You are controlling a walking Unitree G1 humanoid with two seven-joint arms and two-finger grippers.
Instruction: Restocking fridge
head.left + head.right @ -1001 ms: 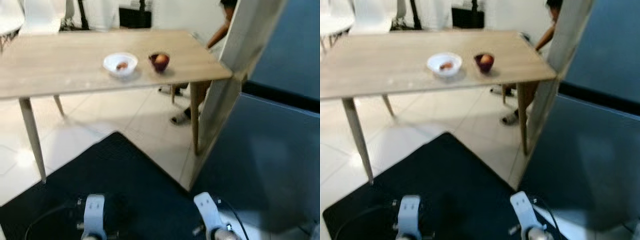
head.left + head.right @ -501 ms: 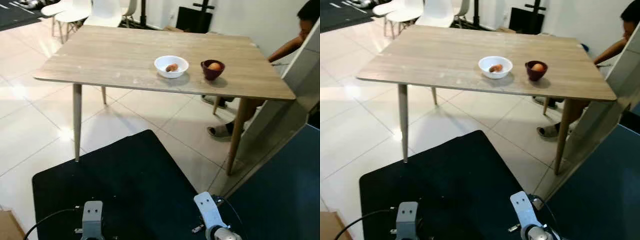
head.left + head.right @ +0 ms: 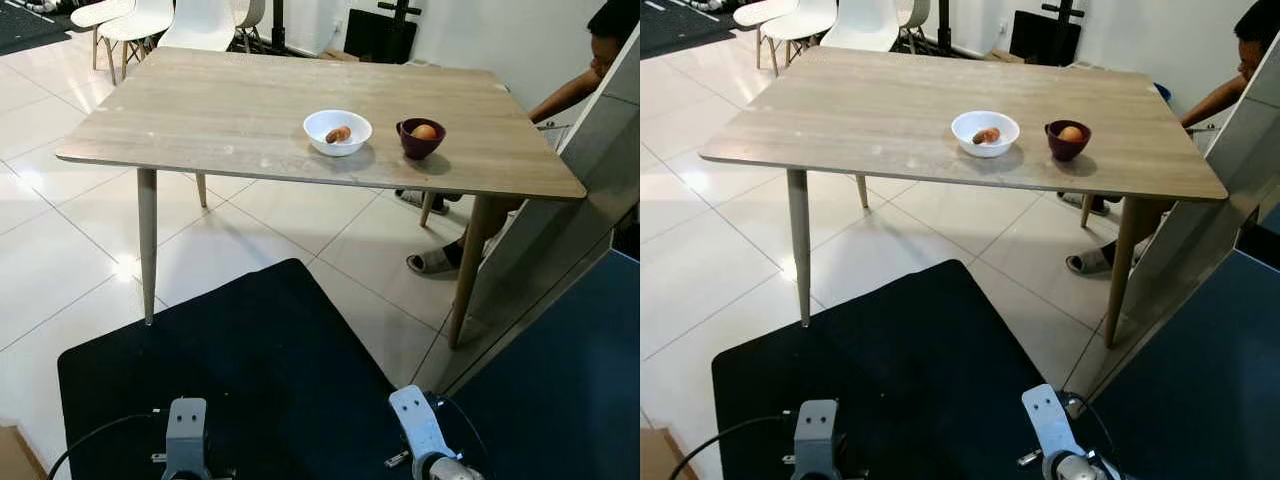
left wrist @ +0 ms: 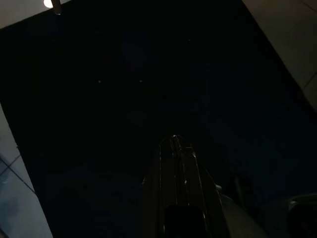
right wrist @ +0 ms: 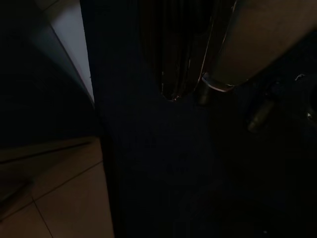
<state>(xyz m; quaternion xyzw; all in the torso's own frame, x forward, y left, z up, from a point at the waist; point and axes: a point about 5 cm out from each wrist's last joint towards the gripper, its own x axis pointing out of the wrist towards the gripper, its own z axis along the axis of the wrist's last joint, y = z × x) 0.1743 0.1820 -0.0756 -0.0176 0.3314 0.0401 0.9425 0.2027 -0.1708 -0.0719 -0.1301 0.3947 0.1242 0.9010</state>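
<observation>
Left eye view looks down on a wooden table [image 3: 240, 110] standing on pale glossy floor tiles [image 3: 60, 250], with a black mat [image 3: 250, 370] spread on the floor at the robot's near side. Near the middle of the table sit a white bowl [image 3: 337, 131] holding a brownish piece of food [image 3: 339, 133] and, just beside it to the right, a dark red bowl [image 3: 420, 138] holding an orange-toned fruit [image 3: 424, 131]; the two bowls stand apart. White chairs [image 3: 150, 20] stand beyond the far left corner. At the right, the fridge's dark door [image 3: 570, 390] and its pale side panel [image 3: 560, 230] rise close to the table's right legs, and a person sits behind that, an arm [image 3: 565, 95] and a sandalled foot [image 3: 432, 262] showing. Open tile lies to the left and under the table. Both arms hang low over the mat: the left gripper [image 4: 177, 148] looks pressed together in its dark wrist view, and the right gripper [image 5: 173, 91] is too dark to tell. Since half a second ago the whole scene has slid slightly, so the camera moved; the bowls kept their places on the table.
</observation>
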